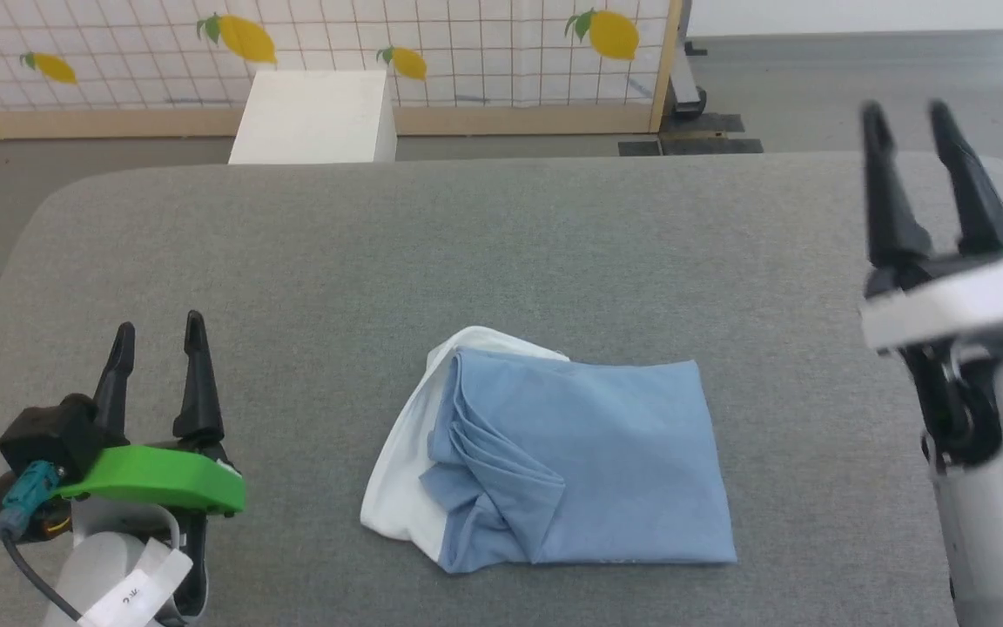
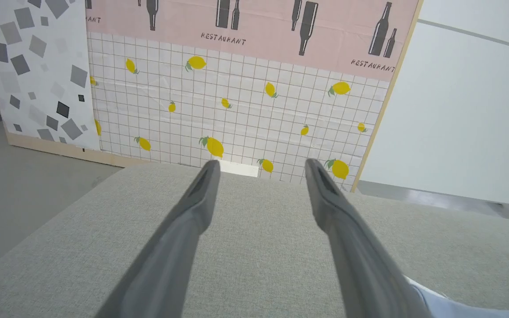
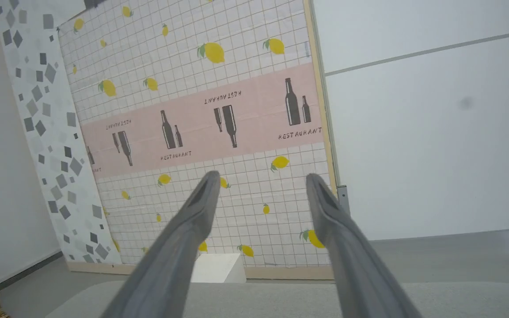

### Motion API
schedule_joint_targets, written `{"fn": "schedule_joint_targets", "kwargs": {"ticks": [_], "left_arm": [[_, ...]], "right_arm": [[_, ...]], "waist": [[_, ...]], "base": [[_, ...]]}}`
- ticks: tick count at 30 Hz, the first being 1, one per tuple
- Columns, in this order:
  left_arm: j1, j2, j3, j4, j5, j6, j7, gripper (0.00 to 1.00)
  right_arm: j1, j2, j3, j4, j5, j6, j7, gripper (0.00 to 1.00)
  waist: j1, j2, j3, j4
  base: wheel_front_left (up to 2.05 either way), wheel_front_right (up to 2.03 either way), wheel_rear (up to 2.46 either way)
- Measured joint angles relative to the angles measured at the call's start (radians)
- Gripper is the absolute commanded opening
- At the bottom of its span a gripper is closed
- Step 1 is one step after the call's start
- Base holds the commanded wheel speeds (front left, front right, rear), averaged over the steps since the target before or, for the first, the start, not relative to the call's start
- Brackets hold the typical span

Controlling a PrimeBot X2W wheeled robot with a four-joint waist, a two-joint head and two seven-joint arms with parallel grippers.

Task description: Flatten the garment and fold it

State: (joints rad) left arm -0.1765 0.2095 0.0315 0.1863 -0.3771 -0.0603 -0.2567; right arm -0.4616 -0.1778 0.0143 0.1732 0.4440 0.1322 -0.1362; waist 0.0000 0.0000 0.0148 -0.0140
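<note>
Left gripper (image 1: 159, 324) and right gripper (image 1: 906, 109) both gape wide, empty, fingers pointing forward; they flank the folded light blue garment (image 1: 589, 453) lying on the grey table (image 1: 501, 244), well apart from it

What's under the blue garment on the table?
White fabric sticks out beneath the garment at its left edge, all on the grey table. Anything else beneath is covered.

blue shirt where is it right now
In the head view the blue shirt lies folded near the middle of the grey table, toward the robot's side, between the left gripper and the right gripper, touching neither.
</note>
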Motion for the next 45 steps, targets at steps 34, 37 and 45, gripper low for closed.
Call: {"fn": "schedule_joint_targets", "kwargs": {"ticks": [34, 37, 45], "left_arm": [[0.033, -0.010, -0.115, 0.098, 0.082, 0.018, 0.006, 1.00], [0.033, -0.009, -0.115, 0.100, 0.078, 0.018, 0.009, 1.00], [0.033, -0.005, -0.116, 0.100, 0.075, 0.022, 0.010, 1.00]], "right_arm": [[0.377, 0.063, -0.056, 0.028, -0.215, 0.000, 0.006, 1.00], [0.377, 0.065, -0.060, 0.032, -0.216, 0.000, 0.006, 1.00], [0.377, 0.069, -0.072, 0.037, -0.219, 0.000, 0.014, 1.00]], "waist": [[0.0000, 0.0000, -0.022, 0.044], [0.0000, 0.0000, -0.019, 0.044], [0.0000, 0.0000, -0.013, 0.042]], "base": [[0.00, 0.00, 0.00], [0.00, 0.00, 0.00], [0.00, 0.00, 0.00]]}}
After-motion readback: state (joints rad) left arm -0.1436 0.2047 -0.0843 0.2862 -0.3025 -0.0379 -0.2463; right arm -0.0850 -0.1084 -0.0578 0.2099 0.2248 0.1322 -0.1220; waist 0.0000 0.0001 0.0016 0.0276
